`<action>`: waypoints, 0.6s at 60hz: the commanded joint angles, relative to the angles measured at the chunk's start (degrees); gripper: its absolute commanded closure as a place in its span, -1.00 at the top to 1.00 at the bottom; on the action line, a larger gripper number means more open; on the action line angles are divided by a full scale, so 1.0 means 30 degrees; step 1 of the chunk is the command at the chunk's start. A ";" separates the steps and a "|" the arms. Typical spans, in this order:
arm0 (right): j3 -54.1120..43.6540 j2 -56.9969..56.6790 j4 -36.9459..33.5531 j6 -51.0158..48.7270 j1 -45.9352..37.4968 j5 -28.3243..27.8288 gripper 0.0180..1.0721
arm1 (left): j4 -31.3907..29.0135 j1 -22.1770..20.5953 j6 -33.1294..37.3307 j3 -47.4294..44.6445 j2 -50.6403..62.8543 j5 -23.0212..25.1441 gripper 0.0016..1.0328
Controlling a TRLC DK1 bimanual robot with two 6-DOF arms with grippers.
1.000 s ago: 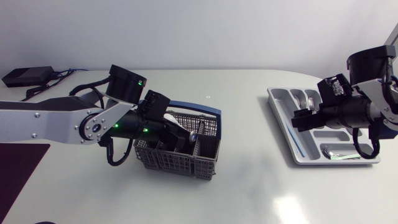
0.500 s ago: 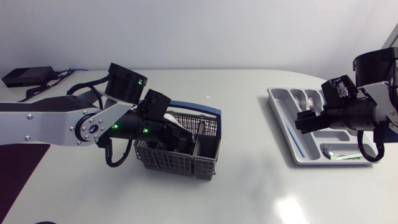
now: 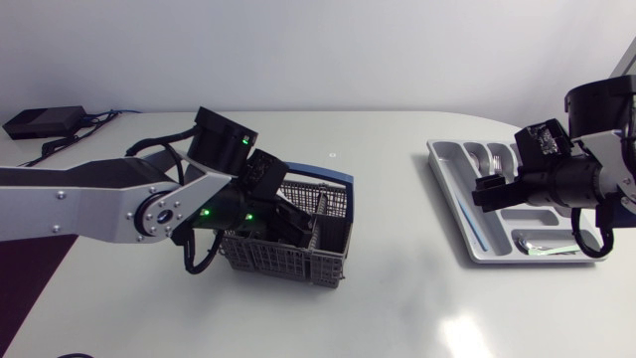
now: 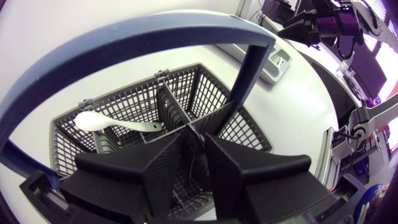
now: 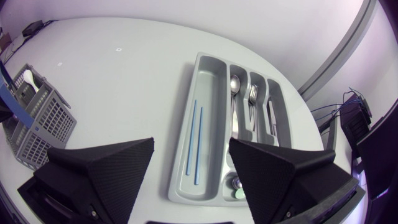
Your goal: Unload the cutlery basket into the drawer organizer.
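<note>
Basket: your cutlery basket (image 3: 288, 254) sits on the table's left half, a grey mesh box split by dividers into compartments, with a blue hoop handle (image 3: 318, 171) arching over it.
Basket up close: from the left wrist view you're looking down at a slant into the mesh (image 4: 205, 93), with the blue handle (image 4: 124, 37) sweeping overhead.
White spoon: a white spoon (image 4: 93, 122) lies tilted in a far compartment, bowl against the outer wall. The right wrist view catches it too (image 5: 28, 76), poking out of the basket (image 5: 43, 118).
Left gripper: your left gripper (image 3: 293, 224) is down inside the basket, right at the middle divider. Its fingers (image 4: 165, 168) stand only a narrow gap apart, and the gripper (image 4: 194, 140) closes on nothing that shows.
Organizer: the drawer organizer (image 3: 444, 179) lies well apart, at the table's right end, a pale grey tray with long slots and a few short ones.
Organizer contents: in the tray (image 5: 214, 81) you've got two blue sticks (image 5: 196, 140) in the widest slot, a metal spoon (image 5: 235, 84) next door, and a fork (image 5: 253, 93) beside that.
Right gripper: your right gripper (image 3: 484, 189) hangs above the organizer, fingers spread wide (image 5: 189, 180), holding nothing and touching nothing.
</note>
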 commanded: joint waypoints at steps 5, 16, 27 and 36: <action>-0.0409 -0.0005 0.0138 -0.0120 0.0174 0.0231 0.65 | -0.0122 -0.0155 -0.0238 0.0790 0.0748 -0.0321 -0.48; -0.0380 0.0054 0.0138 -0.0120 0.0350 0.0378 0.65 | -0.0034 -0.0302 -0.0268 0.0966 0.1100 -0.0526 -0.53; -0.0439 0.0054 0.0138 -0.0091 0.0496 0.0495 0.65 | -0.0063 -0.0478 -0.0238 0.0937 0.1275 -0.0556 -0.67; -0.0556 0.0025 0.0138 -0.0091 0.0526 0.0495 0.65 | 0.0083 -0.0448 -0.0121 0.0790 0.1305 -0.0556 -0.87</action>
